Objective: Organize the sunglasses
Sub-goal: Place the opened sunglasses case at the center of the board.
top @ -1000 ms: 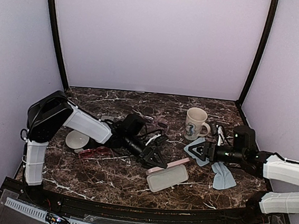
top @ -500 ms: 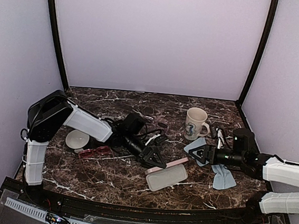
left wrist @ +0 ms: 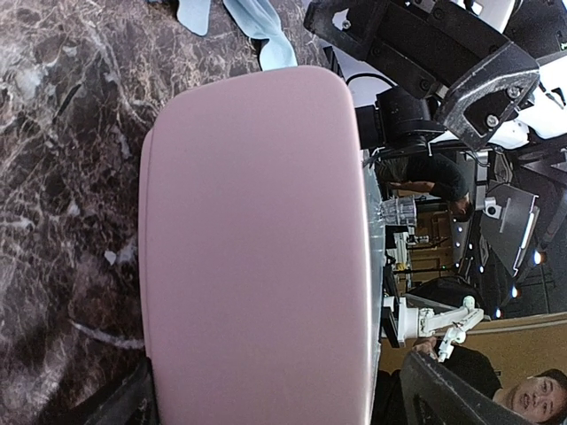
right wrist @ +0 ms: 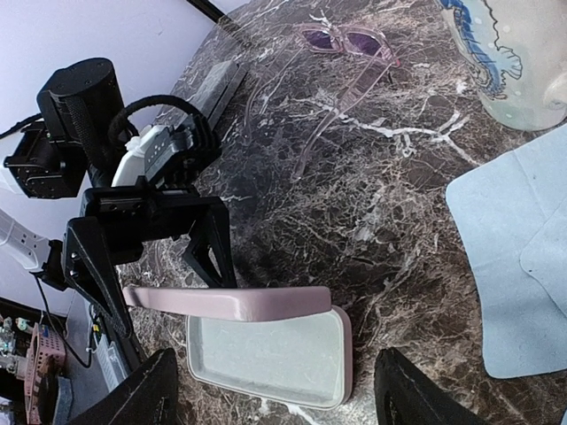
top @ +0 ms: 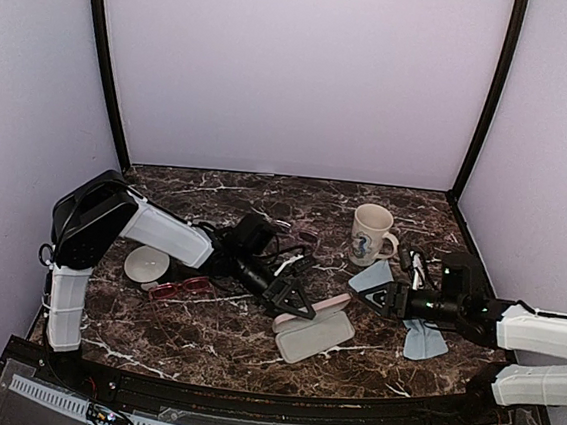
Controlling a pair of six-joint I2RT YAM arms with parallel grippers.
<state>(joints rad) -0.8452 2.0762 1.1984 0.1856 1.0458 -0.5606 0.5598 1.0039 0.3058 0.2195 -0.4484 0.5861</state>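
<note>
Top external view: dark marble worktop point(top: 200, 350). Pink case point(top: 314, 334) lay open centre-front, inside empty. Left jaws straddled its raised lid point(left wrist: 257, 230), spread wider than it and apparently let go. Right jaws gaped w/ nothing between. Mug point(top: 370, 236) bore a blue seahorse-ish print; no legible writing anywhere. Red sunglasses point(top: 181, 288) lay left of the left jaws, just in front of the left arm point(top: 166, 236), long axis approx left-right, so that arm was nearer. Clear-framed pair point(right wrist: 347, 42) sat at rear, left of mug.
</note>
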